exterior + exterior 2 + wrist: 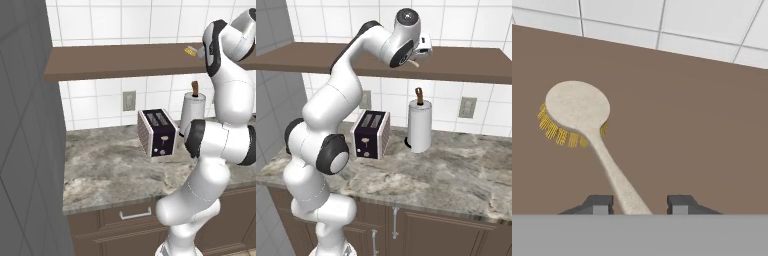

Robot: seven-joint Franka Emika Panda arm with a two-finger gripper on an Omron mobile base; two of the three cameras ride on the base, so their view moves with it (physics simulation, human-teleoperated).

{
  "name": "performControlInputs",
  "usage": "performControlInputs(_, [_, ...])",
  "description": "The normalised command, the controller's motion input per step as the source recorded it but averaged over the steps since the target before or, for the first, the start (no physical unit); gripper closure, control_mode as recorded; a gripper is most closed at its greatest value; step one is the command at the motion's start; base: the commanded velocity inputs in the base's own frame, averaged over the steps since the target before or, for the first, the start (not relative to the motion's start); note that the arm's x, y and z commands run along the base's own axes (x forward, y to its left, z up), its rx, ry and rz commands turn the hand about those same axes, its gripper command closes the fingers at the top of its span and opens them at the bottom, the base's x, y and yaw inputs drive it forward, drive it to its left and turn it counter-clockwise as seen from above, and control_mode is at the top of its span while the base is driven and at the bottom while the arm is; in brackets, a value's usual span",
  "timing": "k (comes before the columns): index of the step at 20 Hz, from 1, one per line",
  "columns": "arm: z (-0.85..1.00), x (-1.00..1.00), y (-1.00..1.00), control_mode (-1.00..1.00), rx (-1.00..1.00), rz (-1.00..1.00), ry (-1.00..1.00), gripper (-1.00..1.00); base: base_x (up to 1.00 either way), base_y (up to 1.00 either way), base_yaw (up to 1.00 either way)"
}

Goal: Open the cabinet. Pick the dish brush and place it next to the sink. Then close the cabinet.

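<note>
The dish brush point(577, 107) lies flat on a brown shelf board point(702, 125), its round cream head up and yellow bristles showing under its edge. Its thin cream handle runs down between my gripper point(639, 205) fingers, close to the left fingertip point(599, 204) and with a gap to the right one. The jaws stand apart on either side of the handle. From the left base view the brush's yellow head point(190, 51) peeks out beside my hand on the shelf point(115, 62). In the right base view the handle end point(415, 63) pokes out below my hand. The sink is out of view.
Below the shelf, a dark toaster point(157, 132) and a white paper-towel roll point(192, 112) with a brown post stand on the marble counter point(110, 165). A tall grey panel point(25, 150) walls off the left. Brown drawers and doors sit under the counter.
</note>
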Motion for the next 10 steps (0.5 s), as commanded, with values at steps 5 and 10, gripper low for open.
performControlInputs(5, [0.0, -0.22, 0.0, -1.0, 0.0, 0.0, -0.01, 1.0, 0.0, 0.0, 0.0])
performControlInputs(10, [0.0, -0.66, 0.0, -1.0, 0.0, 0.0, -0.03, 1.0, 0.0, 0.0, 0.0])
